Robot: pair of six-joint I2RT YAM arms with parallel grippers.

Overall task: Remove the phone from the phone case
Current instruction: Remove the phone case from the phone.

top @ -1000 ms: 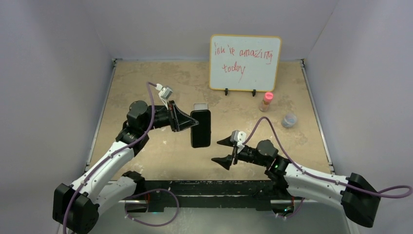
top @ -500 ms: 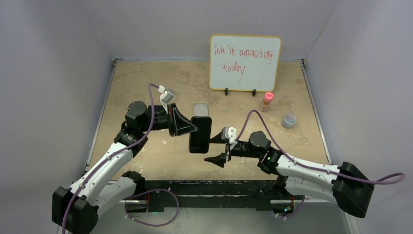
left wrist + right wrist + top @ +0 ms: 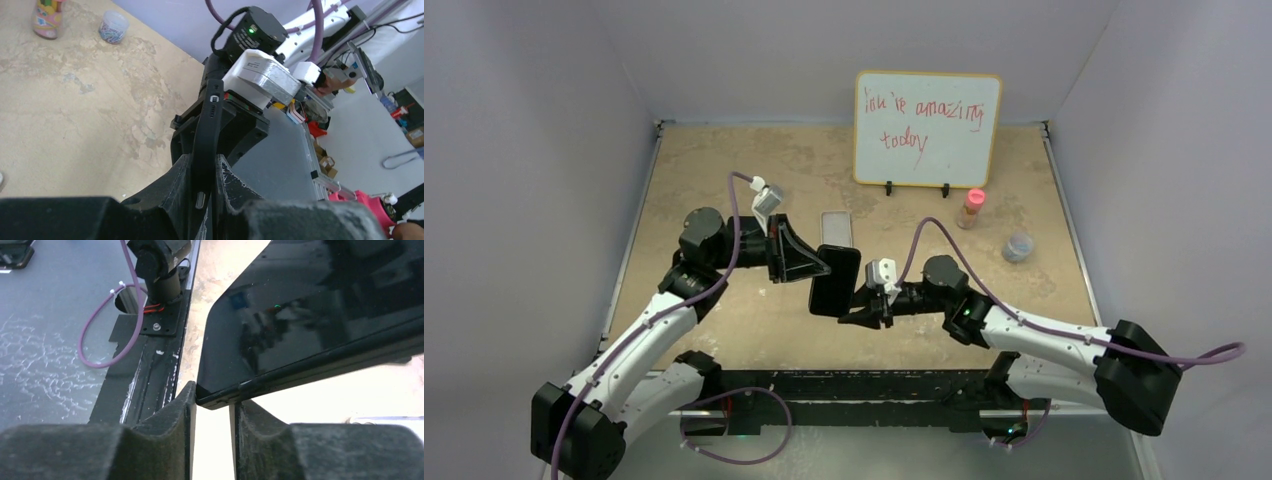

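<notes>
The black phone (image 3: 835,280), still in its dark phone case (image 3: 209,120), hangs upright above the table's middle. My left gripper (image 3: 817,266) is shut on its left long edge; in the left wrist view the case edge (image 3: 202,175) sits pinched between both fingers. My right gripper (image 3: 852,306) has come in from the right at the phone's lower corner. In the right wrist view the glossy screen (image 3: 310,315) fills the upper right, and the corner sits between my right gripper's (image 3: 212,401) narrowed tips, touching both.
A grey flat rectangle (image 3: 836,228) lies on the table just behind the phone. A whiteboard (image 3: 927,128) stands at the back, with a pink-capped bottle (image 3: 971,208) and a small jar (image 3: 1018,246) to its right. Enclosure walls stand on three sides.
The right arm has swung left to the phone's lower corner and its jaws have narrowed onto it. The left arm has moved and tilted the phone slightly toward the near edge.
</notes>
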